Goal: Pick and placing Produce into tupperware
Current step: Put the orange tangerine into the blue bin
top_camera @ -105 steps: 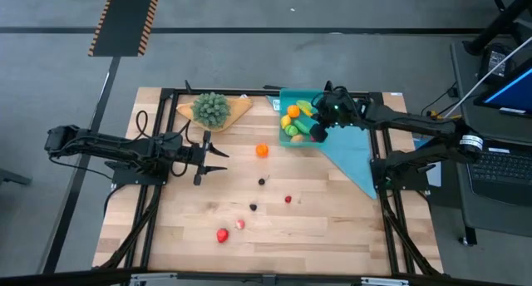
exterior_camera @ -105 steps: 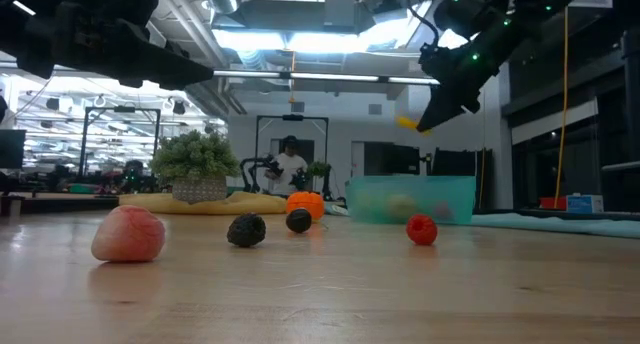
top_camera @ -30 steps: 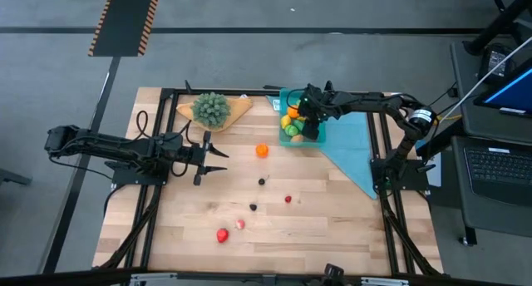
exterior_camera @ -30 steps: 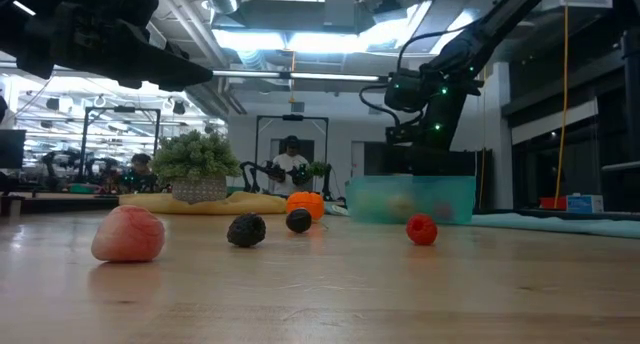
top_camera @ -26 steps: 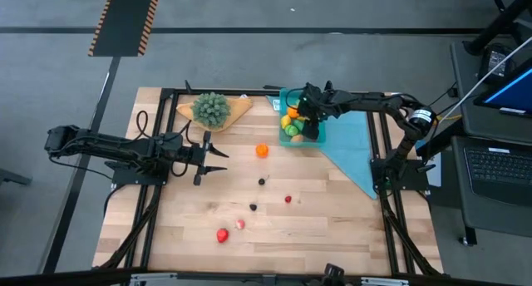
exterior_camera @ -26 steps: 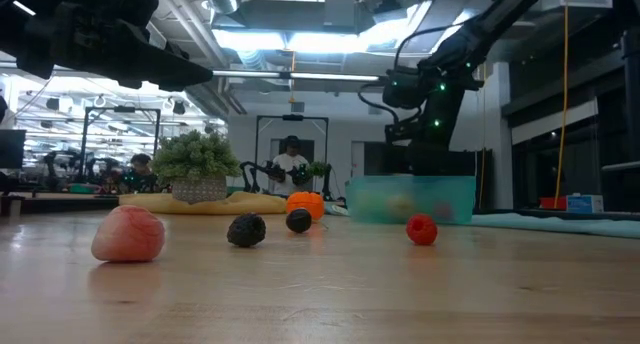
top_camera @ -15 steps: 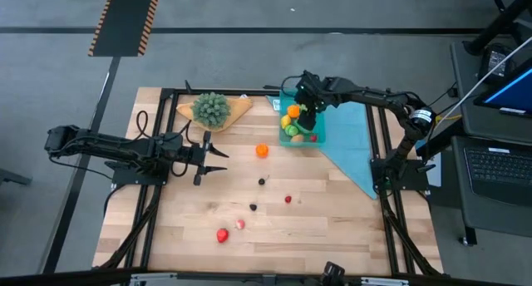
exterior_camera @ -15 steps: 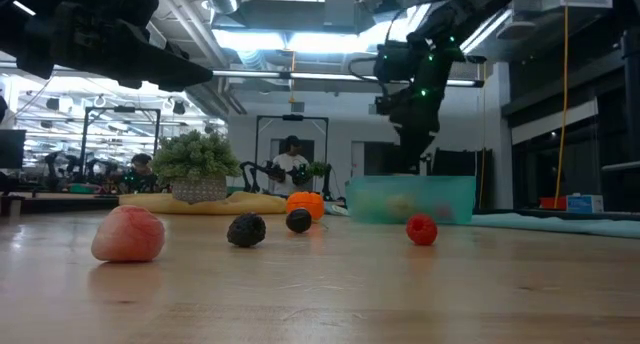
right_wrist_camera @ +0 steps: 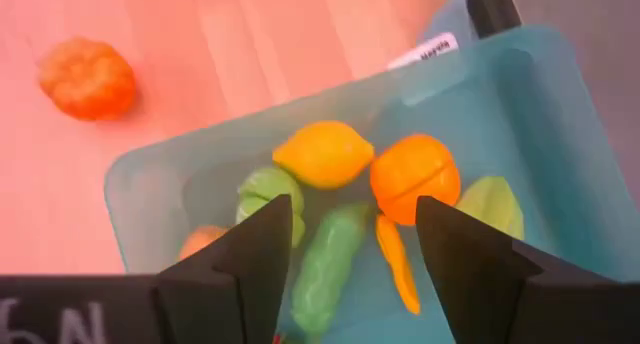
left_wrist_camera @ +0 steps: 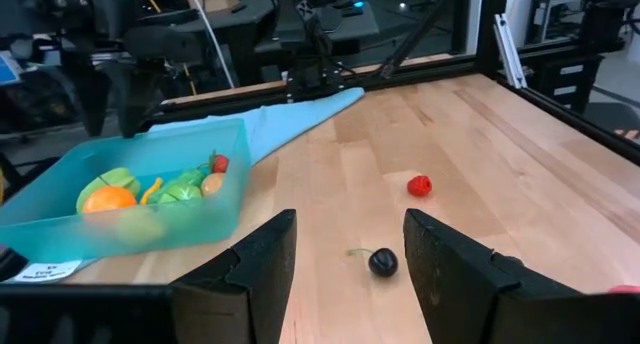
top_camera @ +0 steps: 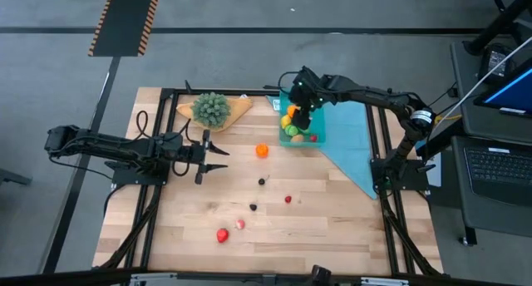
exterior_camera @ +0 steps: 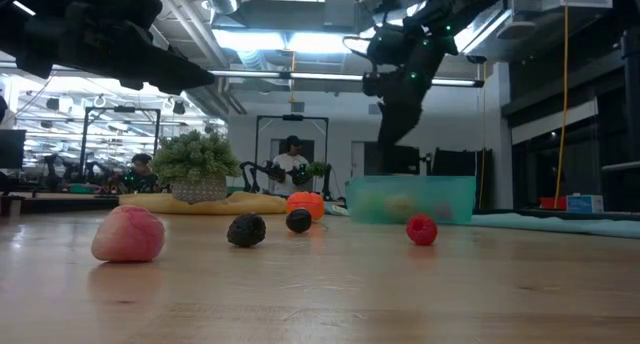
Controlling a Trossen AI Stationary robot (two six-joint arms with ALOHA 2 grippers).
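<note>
The teal tupperware (top_camera: 302,126) stands at the table's far side, on the corner of a light-blue cloth. In it lie a lemon (right_wrist_camera: 323,152), an orange (right_wrist_camera: 415,177) and green pieces. My right gripper (right_wrist_camera: 352,212) hangs open and empty above the box, fingers pointing down (top_camera: 299,110). Loose produce rests on the wood: a mandarin (top_camera: 262,150), a dark cherry (left_wrist_camera: 382,261), a red berry (top_camera: 288,199), a dark berry (top_camera: 253,207), a pink peach (exterior_camera: 128,234) and a red piece (top_camera: 222,234). My left gripper (top_camera: 223,156) waits open at the table's left, above the wood.
A bushy green plant (top_camera: 211,108) on a tan wedge board sits at the far left of the box. The light-blue cloth (top_camera: 353,149) spreads to the right of the box. A black frame rail (top_camera: 382,153) runs along the table's edges. A person shows in the room behind.
My right gripper has risen out of the tupperware and gone toward the table's left and far edges, staying above the box. A small red piece now shows in the box's near right corner, where the gripper stood.
</note>
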